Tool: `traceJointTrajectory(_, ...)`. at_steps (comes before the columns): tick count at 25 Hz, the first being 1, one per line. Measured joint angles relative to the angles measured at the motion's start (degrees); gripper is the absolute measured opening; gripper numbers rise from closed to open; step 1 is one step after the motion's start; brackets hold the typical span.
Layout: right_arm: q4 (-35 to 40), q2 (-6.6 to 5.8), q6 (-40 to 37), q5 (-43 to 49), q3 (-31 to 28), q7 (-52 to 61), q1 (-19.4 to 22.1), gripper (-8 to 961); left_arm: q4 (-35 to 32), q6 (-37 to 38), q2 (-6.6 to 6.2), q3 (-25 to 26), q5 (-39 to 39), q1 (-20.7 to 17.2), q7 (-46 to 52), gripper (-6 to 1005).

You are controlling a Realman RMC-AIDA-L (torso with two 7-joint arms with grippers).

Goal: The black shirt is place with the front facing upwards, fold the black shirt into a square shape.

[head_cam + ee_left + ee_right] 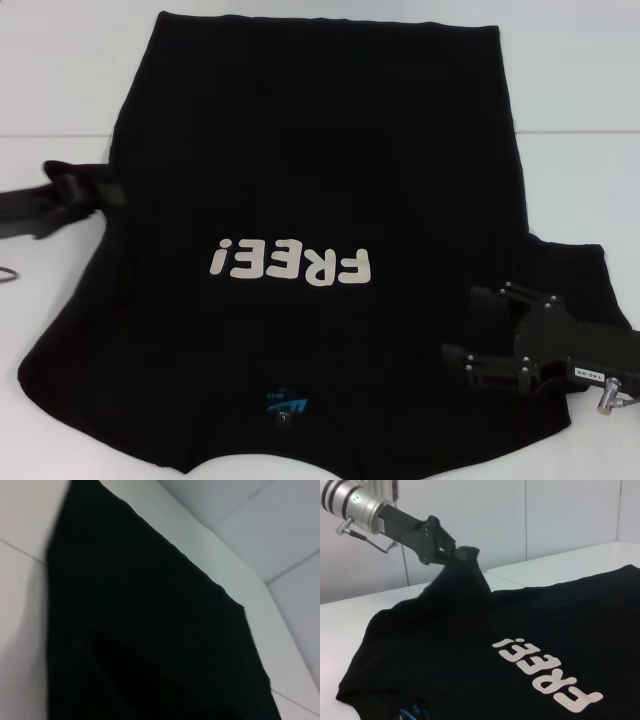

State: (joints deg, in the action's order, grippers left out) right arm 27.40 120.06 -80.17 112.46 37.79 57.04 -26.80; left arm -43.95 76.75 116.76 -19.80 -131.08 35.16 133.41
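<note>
On the bench [60, 380], left end effector [457, 554] pinches shirt [310, 170] sleeve edge, lifted. Right end effector [468, 330] open, w/ nothing held. Cloth's light, limp, so grip hems/corners.

The shirt [310, 180] lies spread on the surface [60, 90], front up, collar nearest the robot and hem at the far side. The left claw [100, 192] is at the shirt's left edge, pinching a fold of it lifted off the surface. The right claw [470, 330] hovers over the shirt's near right part, beside the lettering [292, 264], fingers apart.
</note>
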Motion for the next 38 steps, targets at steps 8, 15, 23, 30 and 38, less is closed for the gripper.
traceJointTrajectory(8,-0.04,0.00,-0.06,0.00,0.00,0.00,-0.07,932,8.10,-6.28,1.25,-0.50,3.79,-0.03,-4.32,149)
traceJointTrajectory(15,-0.60,0.00,0.02,-0.02,0.00,0.00,-0.14,931,11.29,-7.32,1.90,-0.67,6.89,-1.06,-9.65,263)
traceJointTrajectory(23,-0.68,-0.09,-0.13,-0.06,0.00,0.00,-0.25,932,14.46,-6.76,1.78,-0.06,6.92,-1.38,-8.91,472)
traceJointTrajectory(30,-0.69,-0.09,0.01,-0.38,-0.24,0.01,-0.10,931,14.03,-3.49,1.50,7.63,9.65,-3.69,-14.45,769)
traceJointTrajectory(38,0.06,-0.38,0.00,-3.43,-1.60,4.10,0.89,932,5.78,19.48,3.57,2.26,10.08,-7.97,-52.41,918)
